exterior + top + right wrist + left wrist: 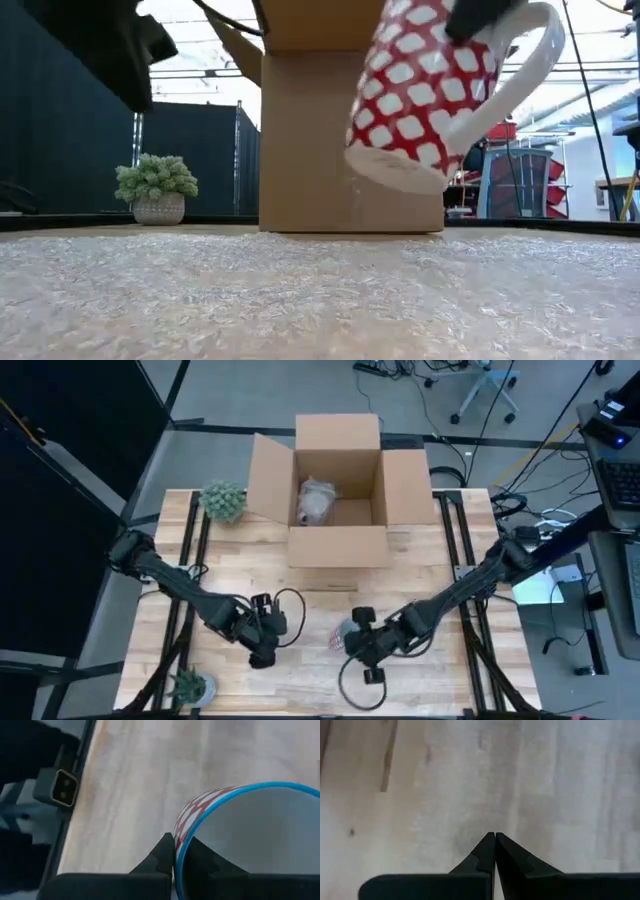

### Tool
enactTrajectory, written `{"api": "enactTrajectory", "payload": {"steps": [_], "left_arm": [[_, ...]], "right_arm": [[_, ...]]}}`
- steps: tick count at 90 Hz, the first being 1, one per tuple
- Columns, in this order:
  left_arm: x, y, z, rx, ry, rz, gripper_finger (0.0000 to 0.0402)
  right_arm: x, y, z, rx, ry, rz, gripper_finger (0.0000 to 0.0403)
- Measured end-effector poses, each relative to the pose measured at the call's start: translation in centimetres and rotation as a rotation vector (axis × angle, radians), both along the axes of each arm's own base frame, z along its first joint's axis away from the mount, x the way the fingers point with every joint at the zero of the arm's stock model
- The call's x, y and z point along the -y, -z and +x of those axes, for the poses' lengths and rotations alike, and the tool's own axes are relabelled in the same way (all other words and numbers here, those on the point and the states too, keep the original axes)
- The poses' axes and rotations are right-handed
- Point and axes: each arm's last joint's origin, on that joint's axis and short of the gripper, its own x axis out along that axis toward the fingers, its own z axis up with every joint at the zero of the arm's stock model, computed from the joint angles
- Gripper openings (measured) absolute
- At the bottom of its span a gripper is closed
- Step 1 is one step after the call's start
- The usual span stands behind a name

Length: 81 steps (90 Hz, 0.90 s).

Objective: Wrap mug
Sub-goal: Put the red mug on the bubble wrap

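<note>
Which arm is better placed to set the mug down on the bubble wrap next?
The right. Its hand already grips the mug by the rim, holding it tilted in the air above the bubble wrap. The left hand is shut and empty, over the wrap.
</note>
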Motion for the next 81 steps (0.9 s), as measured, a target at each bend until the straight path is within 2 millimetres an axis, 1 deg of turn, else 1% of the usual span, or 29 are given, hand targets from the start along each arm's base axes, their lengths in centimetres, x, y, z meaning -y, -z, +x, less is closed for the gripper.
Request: {"api": "enactTrajectory", "payload": {"steps": [12,20,33,45,60,74,81], "left_arm": [[0.4,-0.1,-0.5,-0.017,-0.005,-0.037,0.0],[0.7,-0.2,-0.7,-0.019,0.007,-0.045,0.0],[0.8,-0.2,-0.7,-0.019,0.011,-0.046,0.0],[0.8,-0.2,-0.7,-0.022,-0.004,-0.06,0.0],[0.8,-0.2,-0.6,-0.014,-0.009,-0.069,0.0],[0.8,-0.3,-0.6,-0.013,-0.009,-0.07,0.0],[0.8,-0.3,-0.6,-0.013,-0.009,-0.07,0.0]], "right_arm": [[-0.7,0.5,1.9,-0.117,-0.055,-0.043,0.0005],[-0.7,0.8,3.1,-0.176,-0.052,-0.062,0.0005],[-0.3,2.1,4.4,-0.242,-0.039,-0.088,0.0007],[0.0,2.4,4.6,-0.272,-0.057,-0.049,0.0023],[0.2,2.2,4.9,-0.251,-0.045,-0.029,0.0053],[0.3,2.2,4.7,-0.266,-0.034,-0.026,0.0097],[0.5,1.5,4.2,-0.337,-0.009,-0.04,0.0125]]}}
